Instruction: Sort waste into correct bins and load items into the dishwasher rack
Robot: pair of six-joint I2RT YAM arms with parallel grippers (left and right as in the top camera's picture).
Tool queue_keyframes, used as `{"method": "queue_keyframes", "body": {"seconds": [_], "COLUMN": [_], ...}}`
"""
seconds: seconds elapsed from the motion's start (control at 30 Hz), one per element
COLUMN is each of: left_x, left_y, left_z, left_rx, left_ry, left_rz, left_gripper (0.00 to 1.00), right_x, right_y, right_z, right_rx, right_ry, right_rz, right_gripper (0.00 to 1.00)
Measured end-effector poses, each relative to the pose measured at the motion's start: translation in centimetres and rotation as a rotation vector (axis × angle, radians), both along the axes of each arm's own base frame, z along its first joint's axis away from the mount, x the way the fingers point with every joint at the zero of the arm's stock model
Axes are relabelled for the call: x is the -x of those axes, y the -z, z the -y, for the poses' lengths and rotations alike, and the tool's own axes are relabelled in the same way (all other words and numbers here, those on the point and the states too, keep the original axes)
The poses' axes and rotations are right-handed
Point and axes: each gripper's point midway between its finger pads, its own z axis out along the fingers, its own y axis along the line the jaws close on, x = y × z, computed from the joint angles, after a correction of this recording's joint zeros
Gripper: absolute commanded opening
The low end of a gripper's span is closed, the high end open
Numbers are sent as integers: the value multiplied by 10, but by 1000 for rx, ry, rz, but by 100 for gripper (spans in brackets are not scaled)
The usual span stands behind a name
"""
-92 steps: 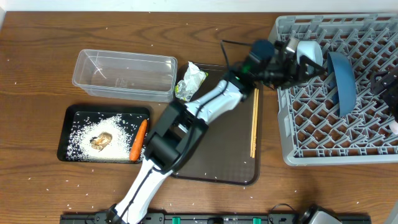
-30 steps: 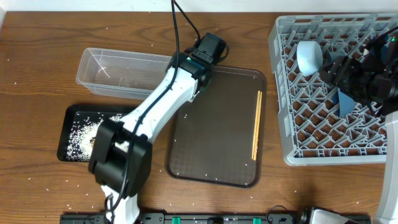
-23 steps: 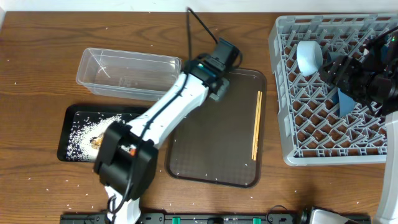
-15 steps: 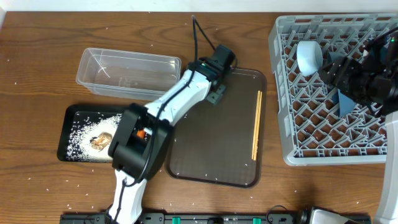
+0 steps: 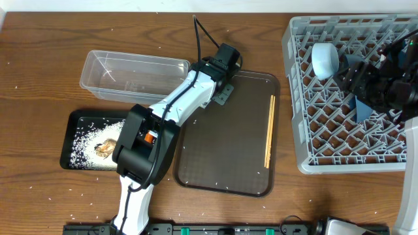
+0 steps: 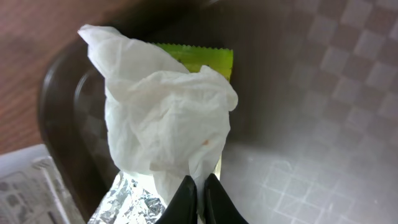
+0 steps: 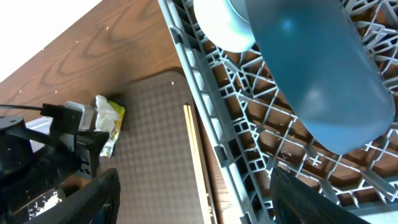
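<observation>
We find the dishwasher rack [image 5: 339, 164] at the desk's far right corner, with the bowl [image 5: 324, 60] and plate [image 7: 317, 74] in it. The serving tray [image 5: 222, 150] lies mid-desk, chopsticks [image 5: 268, 130] along its right side, wrapper [image 6: 168, 118] at its far left corner. Nearer the left edge sits the tub [image 5: 130, 77], the shallow tray [image 5: 65, 140] before it.

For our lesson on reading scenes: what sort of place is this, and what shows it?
Probably a robotics lab table staged as a dish-clearing station: a grey dishwasher rack holding a plate, a black tray of rice, and the left gripper pinching a tissue.
</observation>
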Motion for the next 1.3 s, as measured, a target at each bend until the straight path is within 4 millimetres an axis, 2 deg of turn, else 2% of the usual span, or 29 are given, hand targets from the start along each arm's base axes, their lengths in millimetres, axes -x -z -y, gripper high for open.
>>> {"method": "queue_keyframes", "body": {"seconds": [0.1, 0.17, 0.23, 0.37, 0.4, 0.47, 0.53, 0.6, 0.77, 0.8, 0.83, 0.87, 0.9, 0.93, 1.0, 1.13, 1.2, 1.3], "left_x": [10, 16, 18, 16, 14, 9, 1, -9, -34, -36, -37, -37, -36, -35, -33, -29, -25, -11], "left_y": [-2, -13, -35, -109, -130, -158, -170, -167, -131, -124, -119, -114, -112, -111, -112, -119, -123, -126], "left_z": [-3, -2, 2, 5, 2, -12, -35, -65, -146, -156, -166, -175, -180, -184, -185, -161, -138, -93], "left_rx": [-13, -10, 9, 91, 113, 134, 128, 104, 49, 48, 49, 47, 49, 53, 66, 131, 166, 183], "left_ry": [6, 13, 21, 26, 18, -13, -65, -136, -335, -362, -387, -403, -418, -430, -444, -412, -365, -233], "left_rz": [-35, -36, -2, 141, 180, 235, 260, 252, 188, 174, 158, 144, 135, 126, 117, 110, 105, 89], "left_gripper": [6, 6, 7, 6, 6, 6, 6, 6, 6, 6, 17, 46, 57, 60, 66, 66, 66, 66], "right_x": [0, 0, 0, 0, -1, -1, -1, -1, -1, -1, -1, -1, -1, -1, -1, -1, -1, -1], "right_y": [0, 0, 0, 0, 0, 0, 0, 0, 0, 0, 0, 0, 0, 0, -1, -1, -1, -1], "right_z": [0, 0, 0, 0, 0, 0, 0, 0, 0, 0, 0, 0, 0, 0, 0, 0, 0, 0], "right_rx": [-1, 0, -1, 1, 1, 1, 1, 1, 1, 1, 1, 1, 1, 1, 1, 2, 2, 1], "right_ry": [0, -1, -1, 0, 0, -1, -1, -1, -1, -1, -1, -1, -1, -1, -1, -1, -1, -1], "right_rz": [-2, -1, -2, 2, 3, 3, 3, 3, 3, 3, 4, 4, 4, 4, 5, 5, 5, 5], "right_gripper": [70, 70, 71, 71, 70, 71, 71, 71, 72, 72, 72, 72, 72, 72, 72, 72, 72, 72]}}
